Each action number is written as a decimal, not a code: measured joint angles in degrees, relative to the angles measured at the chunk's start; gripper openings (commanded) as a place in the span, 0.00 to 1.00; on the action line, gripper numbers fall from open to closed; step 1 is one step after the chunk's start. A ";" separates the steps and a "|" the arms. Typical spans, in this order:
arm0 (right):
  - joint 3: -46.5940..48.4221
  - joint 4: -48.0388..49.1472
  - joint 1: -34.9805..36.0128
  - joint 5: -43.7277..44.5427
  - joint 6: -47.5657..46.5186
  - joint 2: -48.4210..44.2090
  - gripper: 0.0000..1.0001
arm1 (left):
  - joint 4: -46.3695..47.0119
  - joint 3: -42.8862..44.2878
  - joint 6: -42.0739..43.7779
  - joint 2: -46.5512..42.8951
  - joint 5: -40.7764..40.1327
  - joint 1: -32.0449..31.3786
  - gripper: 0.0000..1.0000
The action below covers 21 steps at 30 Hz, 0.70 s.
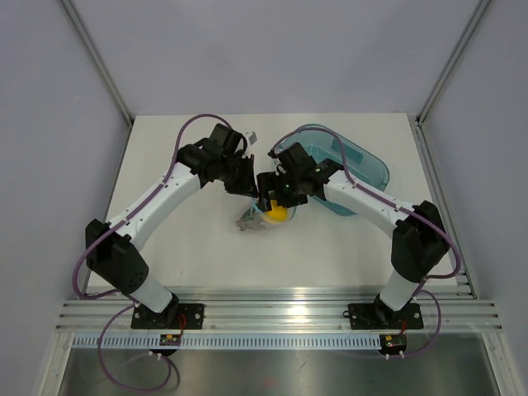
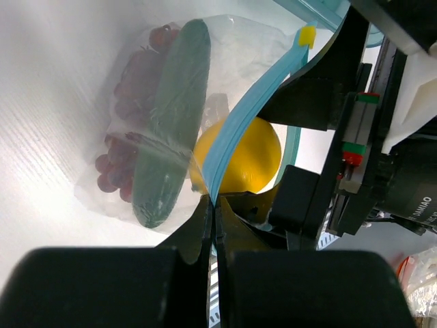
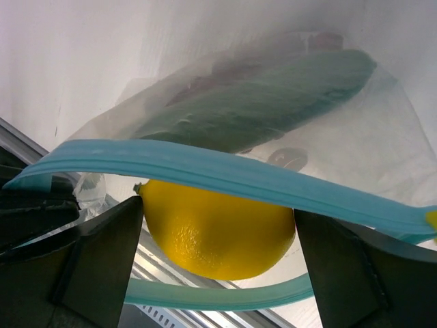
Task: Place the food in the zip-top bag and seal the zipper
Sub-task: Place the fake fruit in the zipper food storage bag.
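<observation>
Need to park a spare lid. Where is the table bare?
Bare: the white table's near strip, before the clear crinkly plastic bag, and its far-left corner. Crowded: the centre, by the teal translucent plastic tray.

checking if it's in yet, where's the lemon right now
In the top view the lemon sits mid-table between the two wrists, in the mouth of the zip-top bag. It lies between the fingers of the right gripper, beside the cucumber.
</observation>
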 measured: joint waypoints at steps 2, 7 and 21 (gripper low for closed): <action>0.00 -0.42 0.02 0.59 -0.04 -0.48 0.99 | 0.26 0.00 0.02 0.02 0.28 0.02 0.00; 0.00 -1.27 0.04 2.10 -0.04 -2.62 0.99 | 0.63 -0.15 0.02 0.02 0.68 0.37 0.00; -2.64 -2.19 -0.13 15.45 3.45 -15.85 0.71 | 1.38 -1.64 0.02 0.02 1.51 1.01 0.00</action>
